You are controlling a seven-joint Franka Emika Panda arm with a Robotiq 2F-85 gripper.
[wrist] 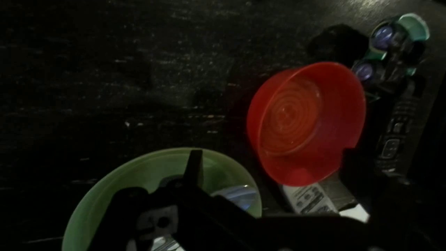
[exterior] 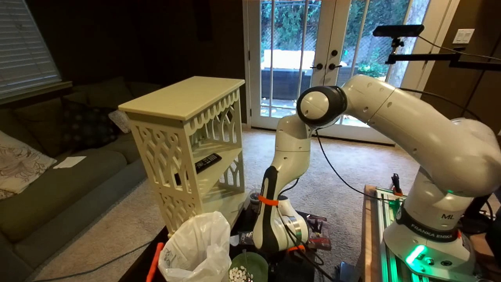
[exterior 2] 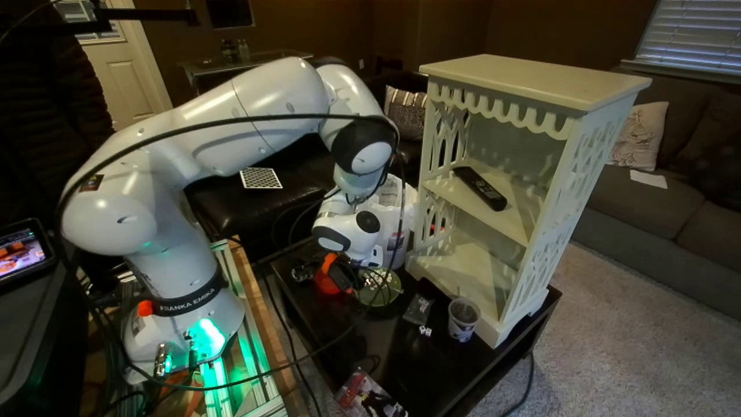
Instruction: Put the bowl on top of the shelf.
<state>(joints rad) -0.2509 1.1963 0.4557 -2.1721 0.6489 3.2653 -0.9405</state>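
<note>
A: Where's the gripper (wrist: 271, 157), and what's in it?

B: Low over the tabletop (exterior 2: 440, 370), fingers spread wide, holding nothing. The red bowl (wrist: 306, 122) is right by it, on the tabletop near the corner where the robot-side edge meets the end with the white bag (exterior: 176, 250).

A: Touching?

B: Can't tell. In the wrist view one finger overlaps the red bowl's rim; the other shows over the green bowl (wrist: 118, 181) just beside.

A: So how far along are we?

B: Early. I'd call the approach mostly made and the grasp not. That leaves gripping, lifting, crossing to the opposite edge, where the shelf (exterior 2: 532, 81) stands with one end close to a corner, and setting the red bowl down on its top.

A: And what can't you make out?

B: Close in, the wrist view is murky: I can't name the clutter (wrist: 383, 36) past the red bowl, and the green one is cut off below. In an exterior view the red bowl doesn't show, presumably behind the arm (exterior: 391, 109). Farther out there, the white bag covers part of the shelf's base, and whether that bag stands on the tabletop or beyond its edge, I can't say.
</note>
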